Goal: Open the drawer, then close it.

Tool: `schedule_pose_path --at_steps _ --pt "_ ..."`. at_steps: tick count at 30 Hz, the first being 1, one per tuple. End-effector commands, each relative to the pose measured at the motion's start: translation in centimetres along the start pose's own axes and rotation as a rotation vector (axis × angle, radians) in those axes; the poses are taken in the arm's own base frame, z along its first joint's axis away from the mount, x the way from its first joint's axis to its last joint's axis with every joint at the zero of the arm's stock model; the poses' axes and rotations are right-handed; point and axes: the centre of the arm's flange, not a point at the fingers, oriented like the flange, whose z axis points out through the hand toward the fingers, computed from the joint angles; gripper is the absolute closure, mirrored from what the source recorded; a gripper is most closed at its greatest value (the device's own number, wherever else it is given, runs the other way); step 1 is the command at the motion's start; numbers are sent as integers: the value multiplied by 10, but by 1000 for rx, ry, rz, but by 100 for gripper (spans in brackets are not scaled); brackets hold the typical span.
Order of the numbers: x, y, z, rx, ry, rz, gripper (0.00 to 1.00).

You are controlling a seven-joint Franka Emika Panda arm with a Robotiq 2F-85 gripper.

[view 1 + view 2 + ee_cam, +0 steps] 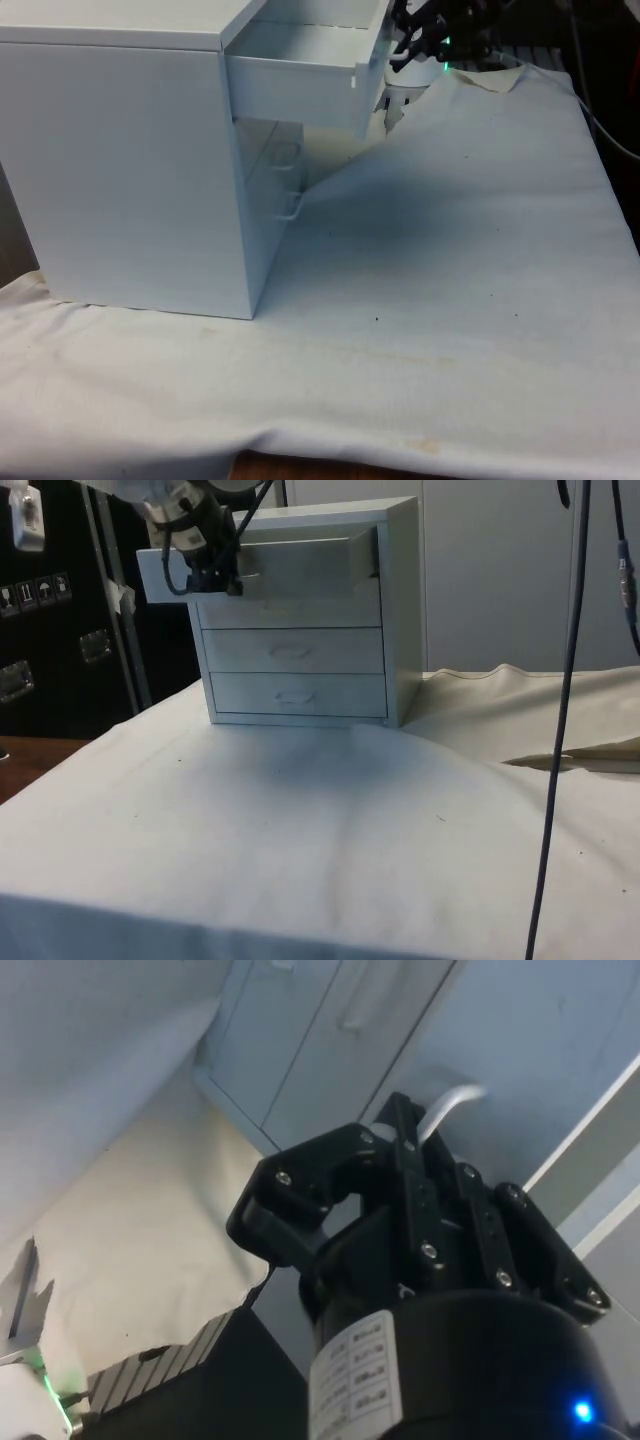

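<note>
Top drawer [262, 565] of the chest [320, 620] sits pulled out, upper left of the side view. Pincer [212, 578] is clamped on its handle [452, 1100] at the front edge. Cloth-covered surface [300, 830] below is wide open.

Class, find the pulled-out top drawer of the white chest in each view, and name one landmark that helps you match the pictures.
Front view: the open top drawer juts from the white chest of drawers towards that view's right.
Side view: it sticks out at the chest's top, above three shut drawers.
Wrist view: its handle sits at the black gripper.
Shared landmark: the gripper at the drawer front.
</note>
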Motion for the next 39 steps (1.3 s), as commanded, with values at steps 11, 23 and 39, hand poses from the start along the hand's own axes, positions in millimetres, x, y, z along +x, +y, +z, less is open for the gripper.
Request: schedule_pose_path --at_steps 11,23,39 --pt "0 -15 -10 -21 -3 4 100" --pt "0 -17 -10 -16 -3 4 71" --pt "-2 -33 -19 -19 0 6 0"
